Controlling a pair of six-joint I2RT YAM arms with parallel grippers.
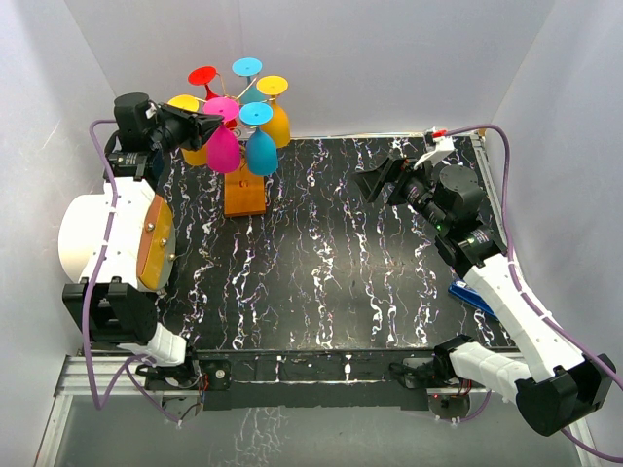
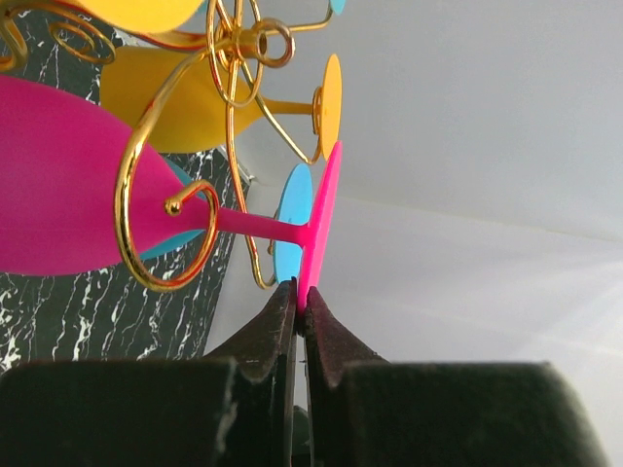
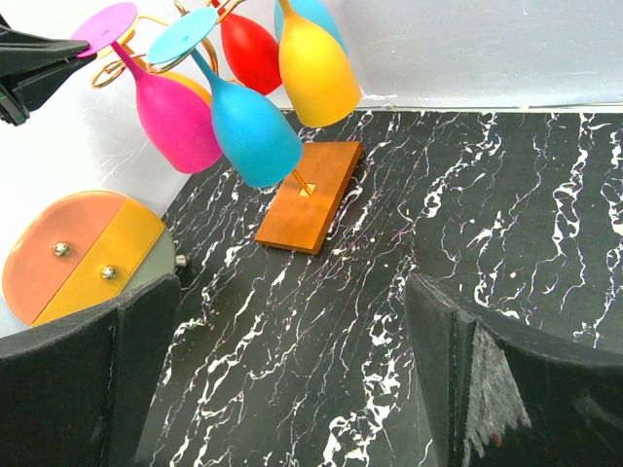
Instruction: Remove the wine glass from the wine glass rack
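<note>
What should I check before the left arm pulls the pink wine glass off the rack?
1. Grip: ok. The left gripper is shut on the edge of the pink wine glass foot.
2. Glass free of the rack: not ok. Its stem lies inside a gold loop of the wine glass rack.
3. Clearance from the blue wine glass: cannot tell. Its foot sits right beside the pink foot.
4. Right gripper out of the way: ok. It is open, well across the table from the rack.
5. Rack's wooden base flat on the table: ok.
</note>
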